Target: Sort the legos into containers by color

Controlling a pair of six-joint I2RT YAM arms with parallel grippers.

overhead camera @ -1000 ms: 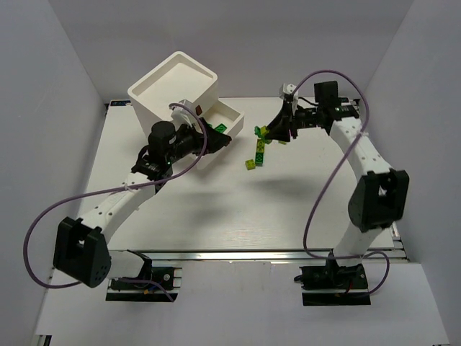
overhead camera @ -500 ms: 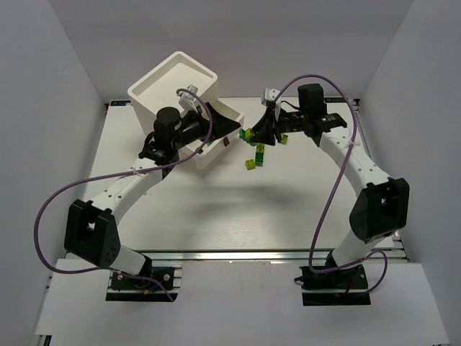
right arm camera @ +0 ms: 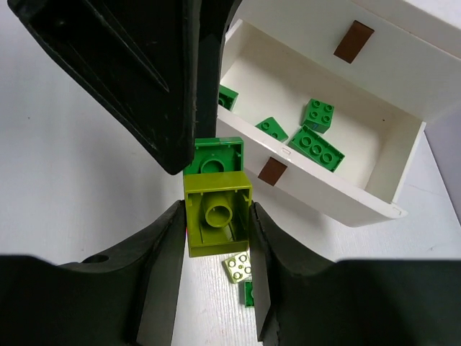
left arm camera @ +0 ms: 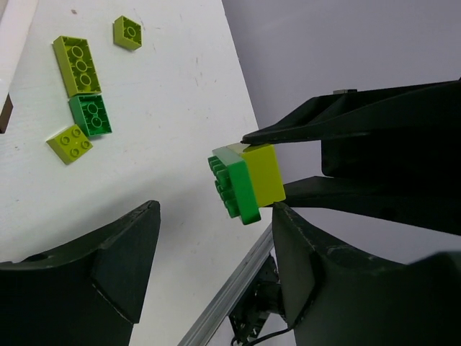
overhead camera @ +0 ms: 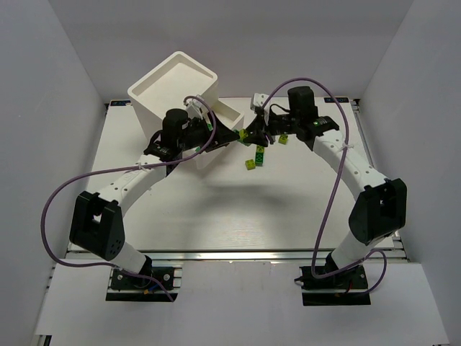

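My right gripper (right arm camera: 215,216) is shut on a yellow-green lego (right arm camera: 216,213) that has a green lego (right arm camera: 214,157) stuck to its far end. It holds this pair (overhead camera: 246,134) in the air just right of the open drawer (overhead camera: 229,115) of the white container unit (overhead camera: 176,86). My left gripper (left arm camera: 215,209) is open, and the pair (left arm camera: 245,184) hangs just past its fingertips, close to one finger (left arm camera: 317,274). Several green legos (right arm camera: 317,148) lie in the open drawer (right arm camera: 389,187). Loose green and yellow-green legos (overhead camera: 254,158) rest on the table.
The drawers carry brown pull tabs (right arm camera: 272,171). In the left wrist view a long yellow-green brick (left arm camera: 77,65), a green one (left arm camera: 91,115) and a small yellow-green one (left arm camera: 70,143) lie together on the white table. Another brick (overhead camera: 283,138) lies under the right arm.
The right gripper has carried the brick pair left toward the drawer. The left gripper has swung right from the drawer to meet it, so its fingertips now sit at the green end.
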